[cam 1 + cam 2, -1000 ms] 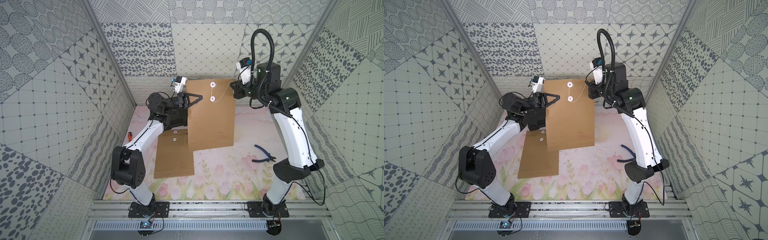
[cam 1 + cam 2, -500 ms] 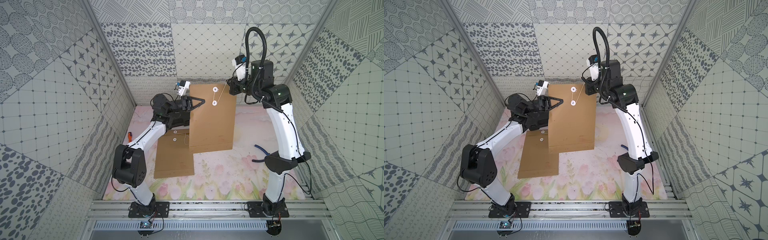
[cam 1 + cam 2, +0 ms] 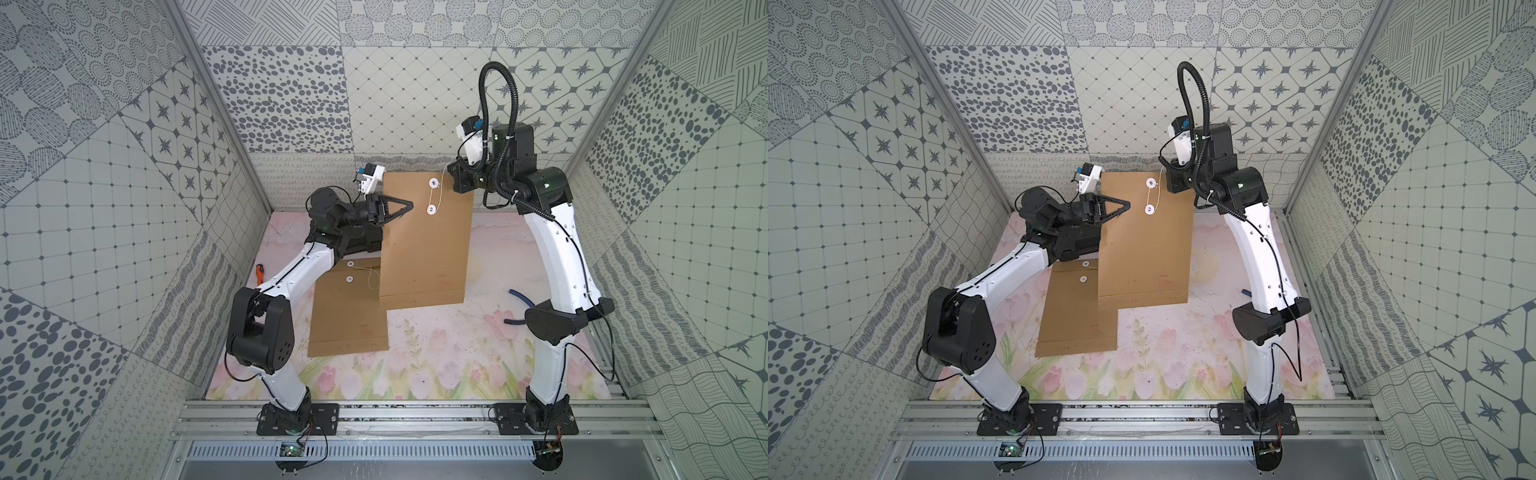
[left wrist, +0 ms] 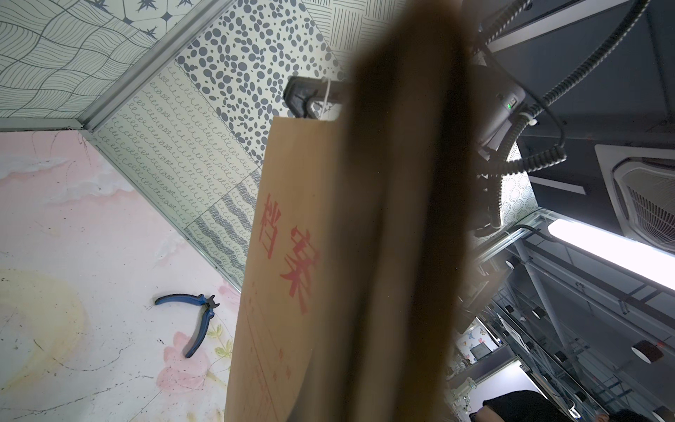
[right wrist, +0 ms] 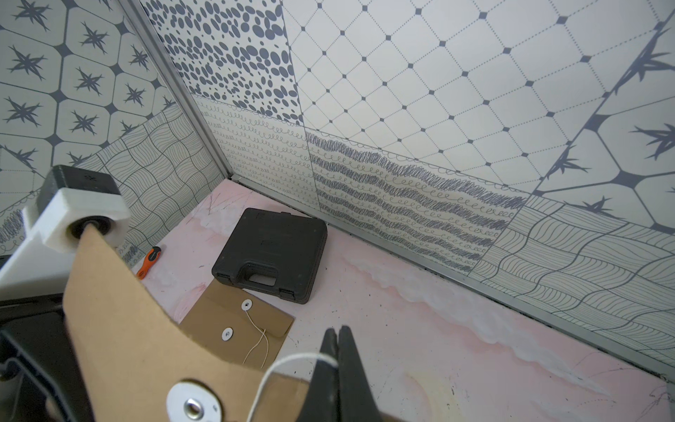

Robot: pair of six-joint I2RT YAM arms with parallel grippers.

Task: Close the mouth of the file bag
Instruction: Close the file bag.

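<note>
Overhead, patterned grey-and-white walls [image 3: 124,174] box in a bench [image 3: 436,357] with a pale pink floral top. Two white-and-black robot arms rise from a rail [image 3: 415,409] at the near edge: the left arm [image 3: 291,270] leans far and inward, the right arm [image 3: 557,249] stands tall and bends left at its top. Between them, toward the far side, a brown paper file bag [image 3: 428,253] is lifted off the bench and tilted, its mouth end highest and farthest; whether its near end touches anything cannot be told. The left wrist view shows red printed characters on its lower face. A second file bag [image 3: 349,320] lies flat on the bench, near and left of the raised one, whose lower end overlaps it in both top views. The right wrist view shows a black tool case [image 5: 270,252] lying closed at the far left of the bench, just beyond the flat bag. Blue-handled pliers [image 4: 197,321] lie on the right of the bench, well apart from the bags, and a small orange-handled tool [image 3: 259,272] lies at the left edge by the wall. The left fingers [image 3: 405,204] are closed on the raised bag's left edge, holding it up. The right fingers [image 5: 352,369] are pinched tight together on a thin white string [image 5: 292,360] just beside the bag's far right corner. Two white discs [image 3: 433,182] sit one behind the other near the bag's mouth, and the string runs from them to the right fingers.
</note>
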